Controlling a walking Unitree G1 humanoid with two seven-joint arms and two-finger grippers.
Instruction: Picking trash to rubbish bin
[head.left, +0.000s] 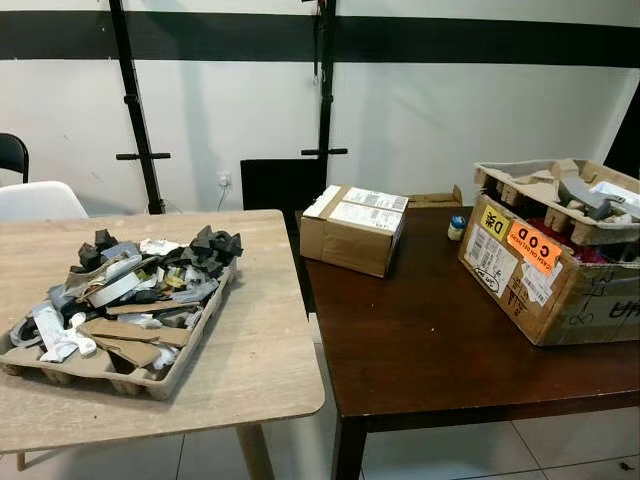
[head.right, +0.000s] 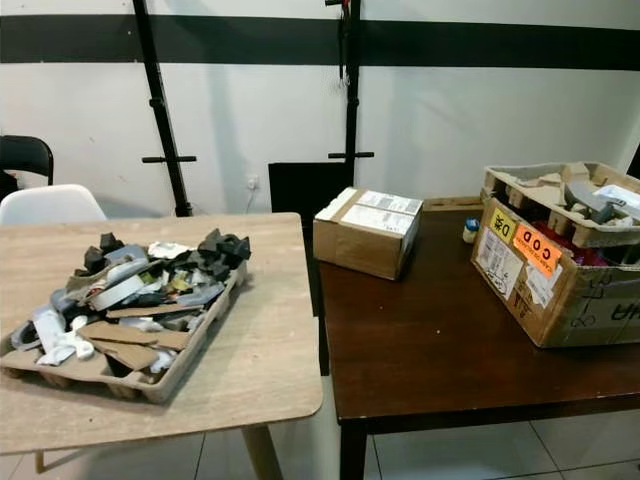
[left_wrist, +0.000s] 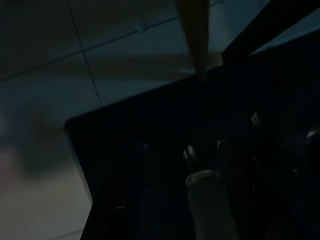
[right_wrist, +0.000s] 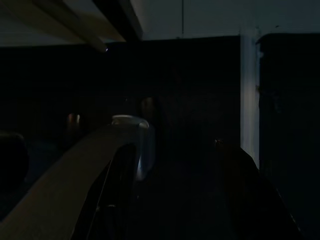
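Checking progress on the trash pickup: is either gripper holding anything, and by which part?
It cannot be told: both wrist views are too dark. The trash still lies on its tray.

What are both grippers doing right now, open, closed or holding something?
Left gripper: hangs idle in the dark, cannot be told.
Right gripper: same, cannot be told.

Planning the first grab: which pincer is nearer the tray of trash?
Left, probably. The left pincer hangs over the robot's dark base, short of the light table; the right pincer hangs in shade, position unclear.
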